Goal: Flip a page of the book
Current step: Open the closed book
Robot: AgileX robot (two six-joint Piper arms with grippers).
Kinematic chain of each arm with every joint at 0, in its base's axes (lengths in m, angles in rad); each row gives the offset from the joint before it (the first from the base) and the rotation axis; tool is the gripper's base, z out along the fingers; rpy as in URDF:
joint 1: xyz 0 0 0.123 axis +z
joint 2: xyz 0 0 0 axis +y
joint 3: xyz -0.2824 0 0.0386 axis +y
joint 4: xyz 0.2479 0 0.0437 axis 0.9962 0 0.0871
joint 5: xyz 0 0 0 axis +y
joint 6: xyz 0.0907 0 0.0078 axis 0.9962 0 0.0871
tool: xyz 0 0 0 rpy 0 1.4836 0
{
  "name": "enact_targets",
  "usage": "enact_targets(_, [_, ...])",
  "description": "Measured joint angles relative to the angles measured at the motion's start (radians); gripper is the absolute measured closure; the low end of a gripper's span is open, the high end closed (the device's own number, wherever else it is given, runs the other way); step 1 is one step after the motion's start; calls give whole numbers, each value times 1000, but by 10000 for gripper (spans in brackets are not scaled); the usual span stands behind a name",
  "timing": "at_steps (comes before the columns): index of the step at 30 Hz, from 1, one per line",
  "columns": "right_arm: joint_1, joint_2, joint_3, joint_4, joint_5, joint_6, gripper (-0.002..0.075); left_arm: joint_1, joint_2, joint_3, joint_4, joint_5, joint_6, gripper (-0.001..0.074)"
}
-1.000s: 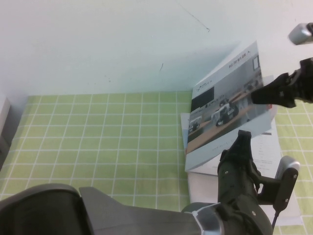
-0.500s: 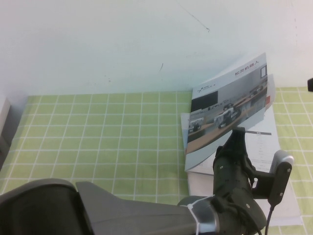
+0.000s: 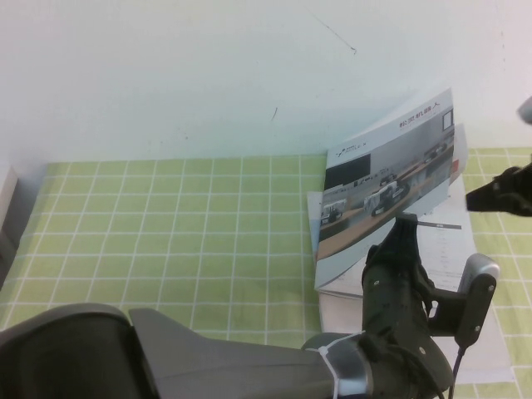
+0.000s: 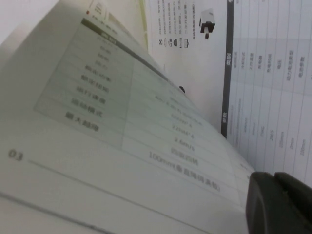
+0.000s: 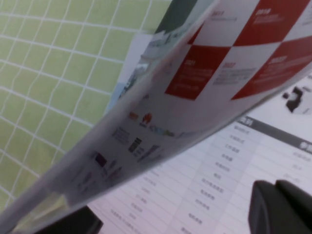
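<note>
The book (image 3: 453,249) lies open at the right of the green checked mat. Its cover page (image 3: 386,179), with the photo of robots on desks, stands lifted and slanted toward the wall. My left gripper (image 3: 405,223) reaches in from the front with its tip under that raised leaf, fingers shut and empty. In the left wrist view the gripper (image 4: 274,181) sits between the leaf's underside (image 4: 122,126) and the flat table page (image 4: 273,73). My right gripper (image 3: 474,200) hangs just right of the leaf's free edge, shut and clear of it. The right wrist view shows the gripper (image 5: 274,187) over the table page, below the leaf (image 5: 209,63).
The green checked mat (image 3: 166,224) stretches left of the book. A white wall (image 3: 208,75) rises right behind it. A pale object (image 3: 7,199) pokes in at the left edge. My left arm's dark body (image 3: 208,357) fills the front of the view.
My right gripper came off the leaf's free edge, left the view, then returned lower on the right and shut. The leaf stayed up, leaning slightly more. My left gripper edged further under it.
</note>
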Motion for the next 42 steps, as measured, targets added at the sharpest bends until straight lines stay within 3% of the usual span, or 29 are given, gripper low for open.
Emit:
enact_targets(11, [145,159,0,31,-112,-67,728,0,0,0,13,71,-67,738])
enact_targets(23, [148,206,0,35,-126,-61,728,57,0,0,5,242,-217,738])
enact_targets(30, [148,206,0,35,-124,-59,728,141,0,0,-139,357,-271,738])
enact_targets(36, [148,206,0,35,-122,-59,728,212,0,0,-330,351,-261,738])
enact_targets(42, [148,209,0,75,-108,-114,728,239,0,0,-337,321,-250,738])
